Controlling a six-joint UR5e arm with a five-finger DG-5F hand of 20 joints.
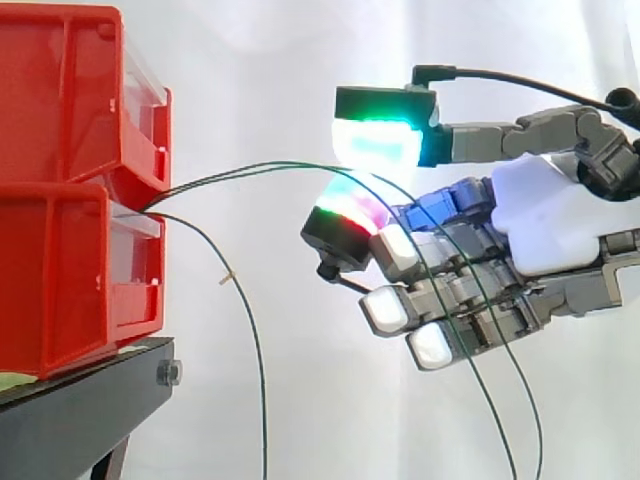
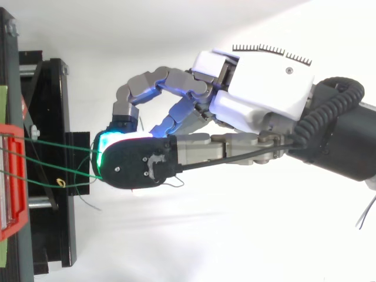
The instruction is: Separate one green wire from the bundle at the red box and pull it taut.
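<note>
Thin green wires (image 1: pixel 250 170) come out between the two stacked red bins (image 1: pixel 60 270) at the left. Two of them arc rightward, slack, and pass between the upper glowing green-white pad (image 1: pixel 375 142) and the red-green pad (image 1: pixel 345 205) below it. From there they drape down across my hand (image 1: pixel 540 220) toward the bottom right. The pads meet, with the wires pinched between them. From above, the two wires (image 2: pixel 59 147) run from the red bin (image 2: pixel 12 176) under my hand (image 2: pixel 258 88). A third green wire (image 1: pixel 255 350) hangs straight down.
The bins rest on a black stand (image 1: pixel 80 420), which shows from above as a black frame (image 2: pixel 53 223). A small tan tag (image 1: pixel 227 277) sits on the hanging wire. A white curtain is behind everything.
</note>
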